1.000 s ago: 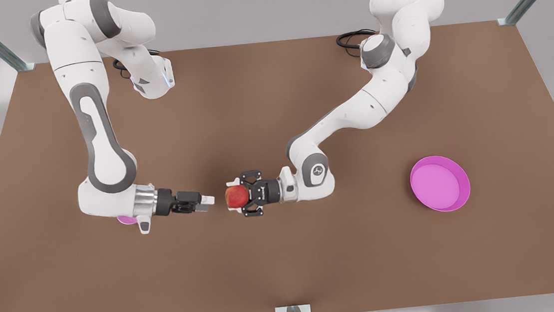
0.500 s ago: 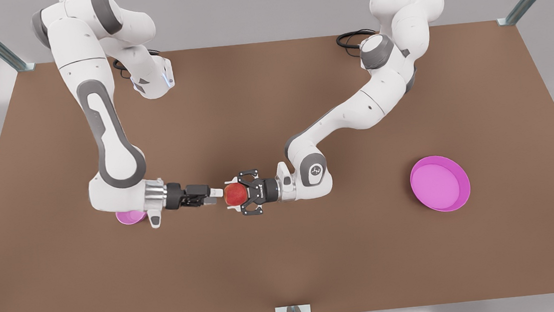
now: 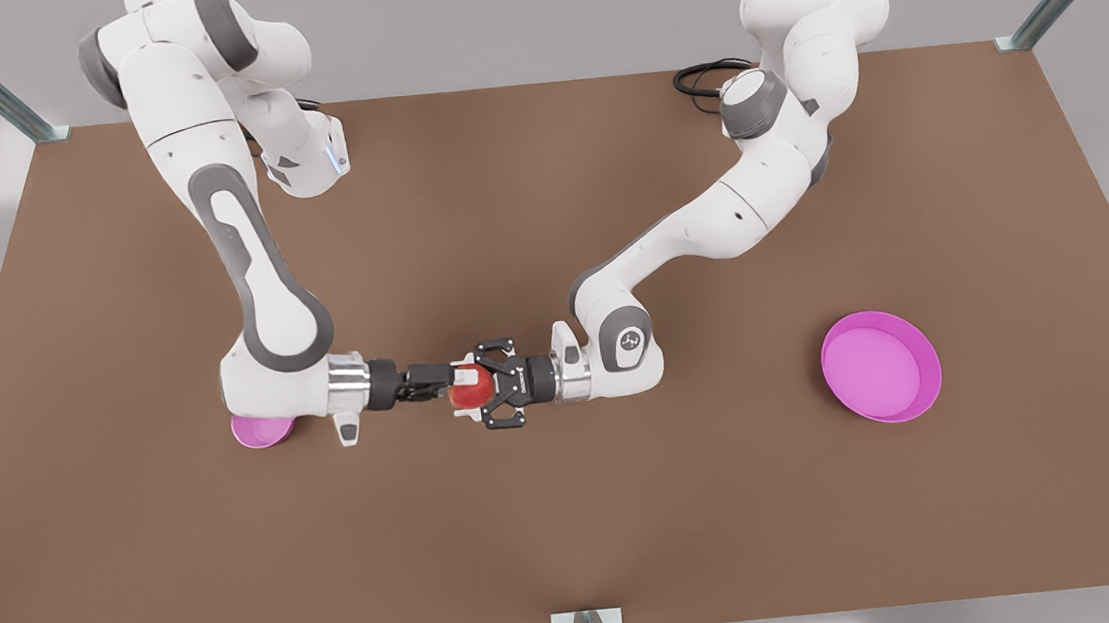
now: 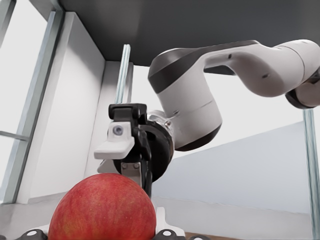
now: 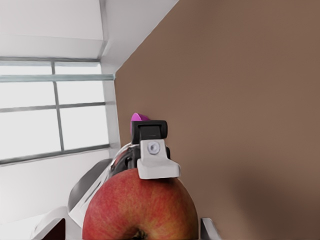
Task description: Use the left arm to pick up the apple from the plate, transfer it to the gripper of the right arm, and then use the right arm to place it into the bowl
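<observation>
My left pincer (image 3: pixel 467 391) is clamped on the apple (image 3: pixel 473 389), holding it in the air above the middle of the table (image 3: pixel 574 531). My right pincer (image 3: pixel 447 382) comes in from the front view's left and meets the apple head-on, but I cannot tell whether it has gripped yet. The bowl (image 3: pixel 259 433) sits under my right wrist, and the plate (image 3: pixel 926 374) lies well apart at the front view's right.

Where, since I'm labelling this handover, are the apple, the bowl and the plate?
apple (image 3: pixel 470 389), front view, its red skin.
bowl (image 3: pixel 259 433), front view, exposed pink wall.
plate (image 3: pixel 878 363), front view, bare flat middle.
</observation>
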Controlling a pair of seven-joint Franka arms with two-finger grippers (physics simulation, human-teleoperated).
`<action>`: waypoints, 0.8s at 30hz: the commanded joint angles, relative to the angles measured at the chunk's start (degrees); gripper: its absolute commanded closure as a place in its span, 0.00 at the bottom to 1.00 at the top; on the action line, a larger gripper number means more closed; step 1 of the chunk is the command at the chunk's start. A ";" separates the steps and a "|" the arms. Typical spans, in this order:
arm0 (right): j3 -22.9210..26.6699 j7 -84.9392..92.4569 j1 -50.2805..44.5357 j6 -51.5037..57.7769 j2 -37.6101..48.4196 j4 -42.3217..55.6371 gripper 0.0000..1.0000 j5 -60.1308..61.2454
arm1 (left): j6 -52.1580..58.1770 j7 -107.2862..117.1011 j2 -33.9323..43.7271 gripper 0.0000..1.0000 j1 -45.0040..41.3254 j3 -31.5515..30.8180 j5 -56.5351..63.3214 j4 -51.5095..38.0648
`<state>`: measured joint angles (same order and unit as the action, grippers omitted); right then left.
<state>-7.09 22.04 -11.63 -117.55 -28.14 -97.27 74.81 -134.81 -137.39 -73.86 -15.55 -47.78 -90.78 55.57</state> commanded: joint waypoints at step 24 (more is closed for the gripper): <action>-0.03 0.19 -1.46 -5.50 -1.48 -0.20 0.25 0.34 | 0.42 -4.55 0.12 0.00 0.00 0.14 0.52 0.15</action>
<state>-7.10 22.00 -13.12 -123.00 -29.68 -97.50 75.44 -134.54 -141.52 -73.86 -15.56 -47.60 -90.34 55.73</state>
